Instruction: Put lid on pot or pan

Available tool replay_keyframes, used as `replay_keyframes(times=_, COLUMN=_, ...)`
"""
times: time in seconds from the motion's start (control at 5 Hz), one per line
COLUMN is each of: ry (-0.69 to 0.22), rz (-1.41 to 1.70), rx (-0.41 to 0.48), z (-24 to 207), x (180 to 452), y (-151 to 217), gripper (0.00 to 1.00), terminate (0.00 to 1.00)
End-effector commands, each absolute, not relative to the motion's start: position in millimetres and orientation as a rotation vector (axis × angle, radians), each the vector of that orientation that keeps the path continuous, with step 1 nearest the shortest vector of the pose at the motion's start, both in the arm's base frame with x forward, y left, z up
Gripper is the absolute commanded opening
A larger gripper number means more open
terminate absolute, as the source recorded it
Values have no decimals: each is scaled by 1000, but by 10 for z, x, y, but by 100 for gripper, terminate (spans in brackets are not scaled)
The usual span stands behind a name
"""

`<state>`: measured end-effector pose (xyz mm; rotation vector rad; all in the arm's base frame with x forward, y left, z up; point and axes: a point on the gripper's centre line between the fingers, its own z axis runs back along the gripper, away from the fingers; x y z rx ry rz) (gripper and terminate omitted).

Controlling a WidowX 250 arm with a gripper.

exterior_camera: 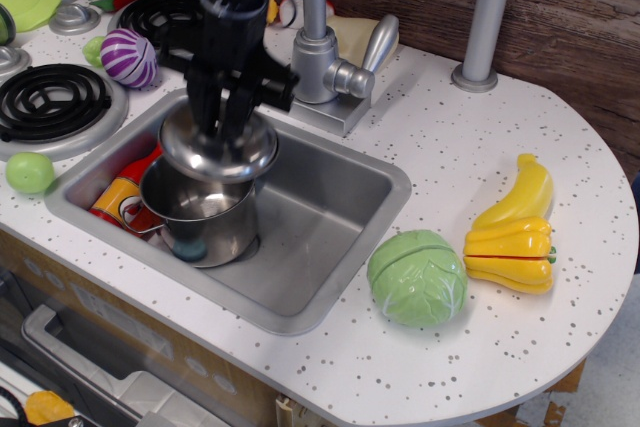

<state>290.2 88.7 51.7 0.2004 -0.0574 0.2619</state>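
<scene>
Black claw (pixel 222 125) clamped on the centre knob of the round shiny steel lid (pixel 218 150); lid held just above the rear rim of the shiny cylindrical steel pot (pixel 200 219), overlapping it, not seated; pot upright in the grey sink (pixel 330 209) of the speckled white surface (pixel 470 337), front of its mouth uncovered.

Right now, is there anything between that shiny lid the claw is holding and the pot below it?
Nothing: the lid hangs just above the pot, its rim open beneath, in this one view.

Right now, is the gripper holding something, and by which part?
Yes. The gripper holds the steel lid from above at its centre, where the knob is; the lid hangs just over the pot.
</scene>
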Motion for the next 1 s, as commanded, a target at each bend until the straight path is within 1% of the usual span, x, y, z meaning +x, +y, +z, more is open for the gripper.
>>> replay_keyframes(times=0.0, ry=-146, rz=272, rx=161, z=408, x=2845, y=972, gripper=0, terminate=0)
replay_keyframes(times=0.4, ry=-178, rz=234, rx=168, z=310, x=2829, y=1197, gripper=0, terminate=0)
replay_keyframes(times=0.6, ry=-180, rz=242, rx=133, z=279, x=2799, y=1252, gripper=100, terminate=0)
replay_keyframes(times=0.8, ry=-203, rz=244, rx=128, z=241, x=2750, y=1260, gripper=100, terminate=100)
